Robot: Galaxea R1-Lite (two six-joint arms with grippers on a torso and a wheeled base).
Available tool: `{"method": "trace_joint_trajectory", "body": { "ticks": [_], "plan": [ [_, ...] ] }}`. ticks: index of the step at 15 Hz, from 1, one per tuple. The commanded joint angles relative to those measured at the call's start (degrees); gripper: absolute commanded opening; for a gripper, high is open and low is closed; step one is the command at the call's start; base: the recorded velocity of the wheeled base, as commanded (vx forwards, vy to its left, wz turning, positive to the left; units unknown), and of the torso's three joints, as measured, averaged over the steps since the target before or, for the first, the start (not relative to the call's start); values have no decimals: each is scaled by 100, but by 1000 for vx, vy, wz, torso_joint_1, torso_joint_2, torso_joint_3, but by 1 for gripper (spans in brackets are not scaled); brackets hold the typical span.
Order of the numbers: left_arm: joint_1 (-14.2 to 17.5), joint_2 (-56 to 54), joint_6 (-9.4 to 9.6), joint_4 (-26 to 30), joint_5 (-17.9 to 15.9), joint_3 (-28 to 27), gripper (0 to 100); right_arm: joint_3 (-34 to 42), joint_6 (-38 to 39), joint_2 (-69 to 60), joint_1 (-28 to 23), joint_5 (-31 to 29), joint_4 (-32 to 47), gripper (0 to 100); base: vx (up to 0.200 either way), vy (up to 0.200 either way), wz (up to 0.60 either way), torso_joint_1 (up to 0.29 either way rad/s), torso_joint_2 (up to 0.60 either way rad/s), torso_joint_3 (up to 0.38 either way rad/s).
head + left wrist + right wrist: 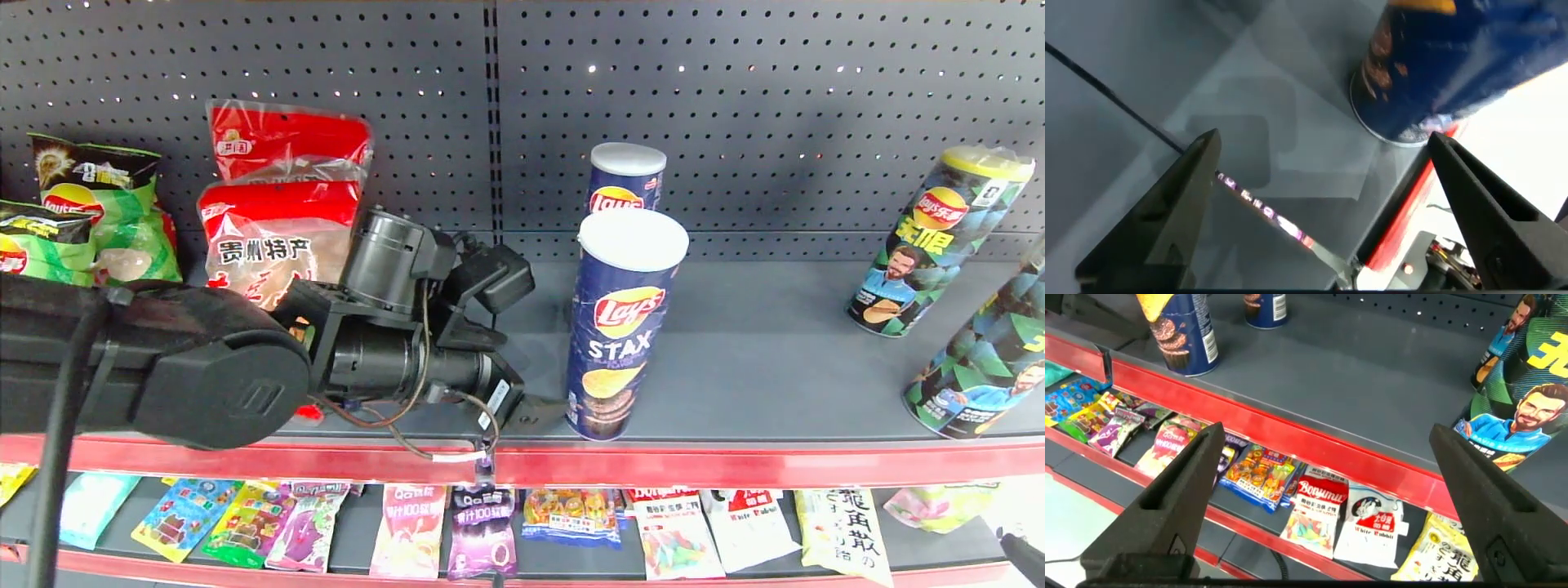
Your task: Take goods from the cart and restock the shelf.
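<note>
Holding left gripper (pixel 1324 139) just beside blue can (pixel 624 327) at shelf (pixel 775 367) front edge, fingers (pixel 1180 204) spread, empty. Likely best backing straight out, avoiding tipping can. Noting right gripper (pixel 1327 431) likewise spread.

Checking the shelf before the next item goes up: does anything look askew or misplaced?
Nothing spilled or toppled. The front blue chip can stands close to the shelf's red front lip, well ahead of the rear blue can. The green can seems to lean, possibly a lens effect.
</note>
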Motion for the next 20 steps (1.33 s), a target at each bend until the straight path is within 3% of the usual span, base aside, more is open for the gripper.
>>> {"method": "trace_joint_trajectory", "body": {
  "ticks": [1,15,17,20],
  "plan": [
    [-1,88,-1,-2,-2,-75,100,-1,-6,22,-4,2,-2,100,0,0,0,0,0,0],
    [8,220,-1,-2,-2,-259,100,7,3,101,5,2,-2,100,0,0,0,0,0,0],
    [8,18,-19,-2,33,-13,100,25,3,101,5,2,-2,100,0,0,0,0,0,0],
    [210,-1028,-27,-2,148,1050,100,69,3,92,-4,2,7,100,0,0,0,0,0,0]
  ]
}}
